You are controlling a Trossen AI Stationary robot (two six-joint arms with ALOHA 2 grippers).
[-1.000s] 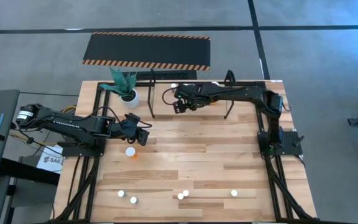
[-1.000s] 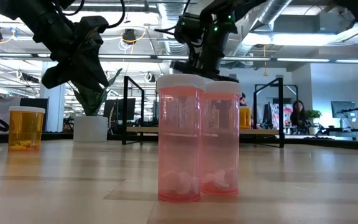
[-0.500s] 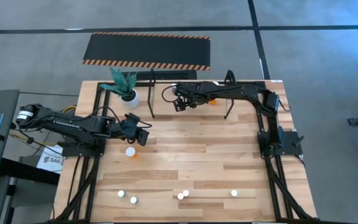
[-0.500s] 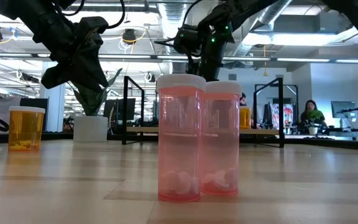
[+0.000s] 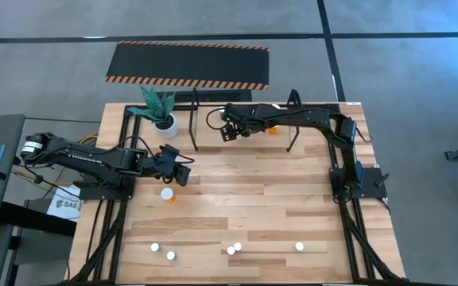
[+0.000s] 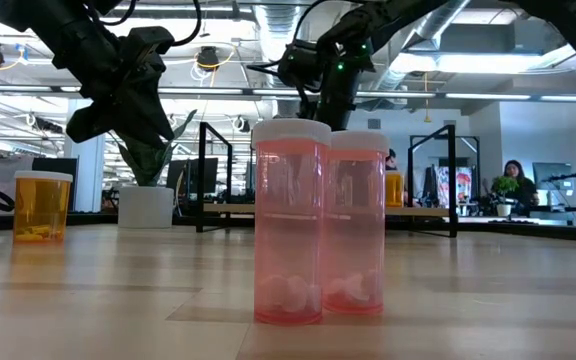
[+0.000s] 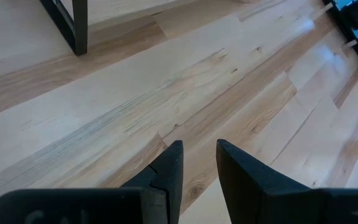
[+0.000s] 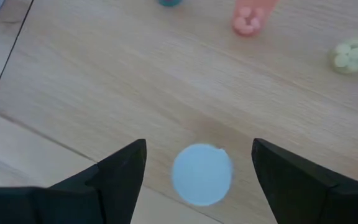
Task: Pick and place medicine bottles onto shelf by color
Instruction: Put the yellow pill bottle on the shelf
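Observation:
My right gripper hangs open over the black tube shelf at the table's far side. In the right wrist view its fingers stand on either side of a white-capped bottle that stands upright on the wood below, with a gap on both sides. My left gripper hovers left of centre, its fingers a little apart and empty. An orange bottle stands just near of it. Two pink bottles stand together near the front edge.
A white pot with a green plant stands left of the shelf. Other white-capped bottles stand along the near edge. Pink and greenish bottles stand beyond the right gripper. A black mat with striped edges lies behind the table.
My right gripper has dipped slightly over the shelf.

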